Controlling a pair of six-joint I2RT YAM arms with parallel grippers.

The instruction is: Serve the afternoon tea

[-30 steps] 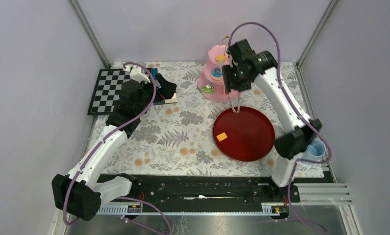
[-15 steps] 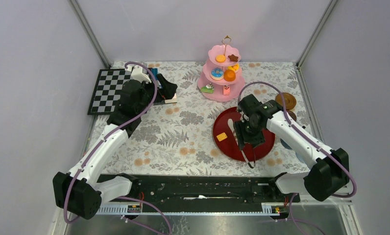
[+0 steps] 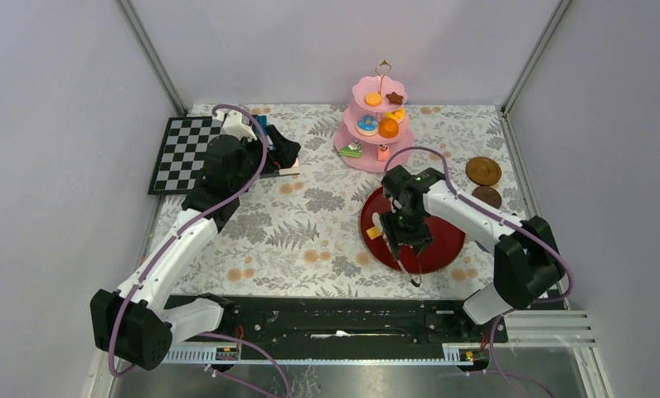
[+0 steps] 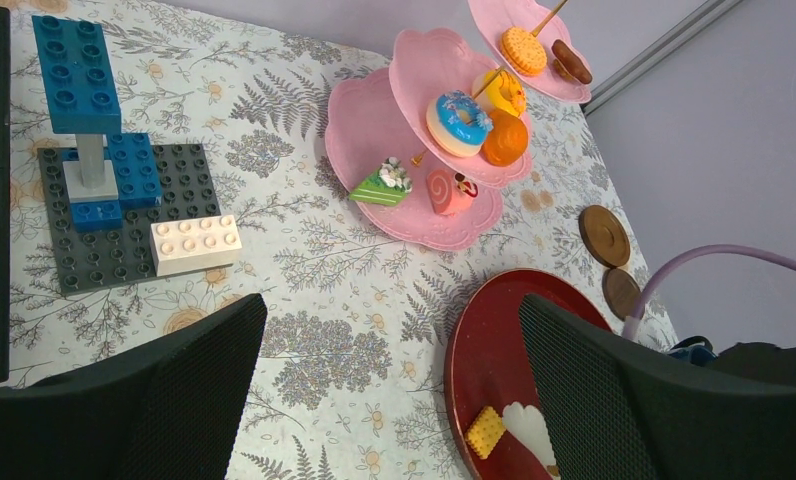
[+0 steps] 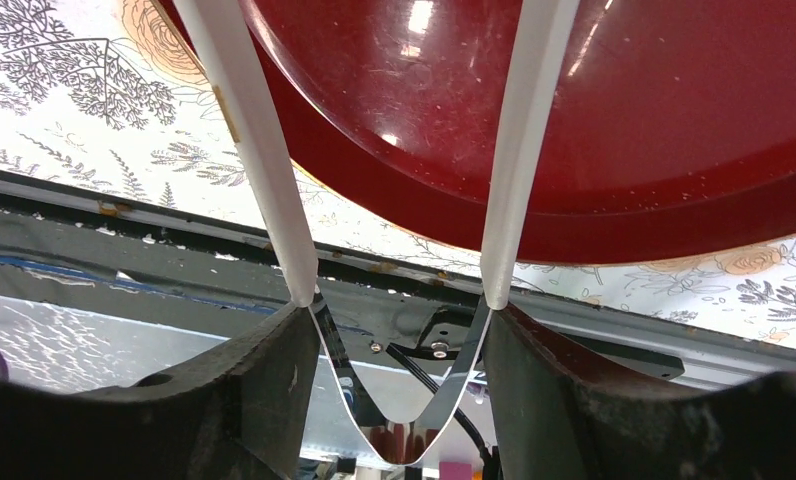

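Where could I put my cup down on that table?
The widest bare patch of flowered cloth lies mid-table, between the brick build and the dark red tray. A smaller one sits right of the pink stand, behind the brown saucers. The tray is crowded: the right gripper hangs there gripping white tongs.

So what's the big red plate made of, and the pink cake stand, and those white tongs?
The red tray looks like glossy plastic or lacquer, because the lights reflect sharply in it. The pink stand looks like smooth moulded plastic, with one even colour and scalloped edges. The white tongs seem to be thin, bendy plastic, with a shiny metal bend joining the two matte white arms. I can't be sure about any of them.
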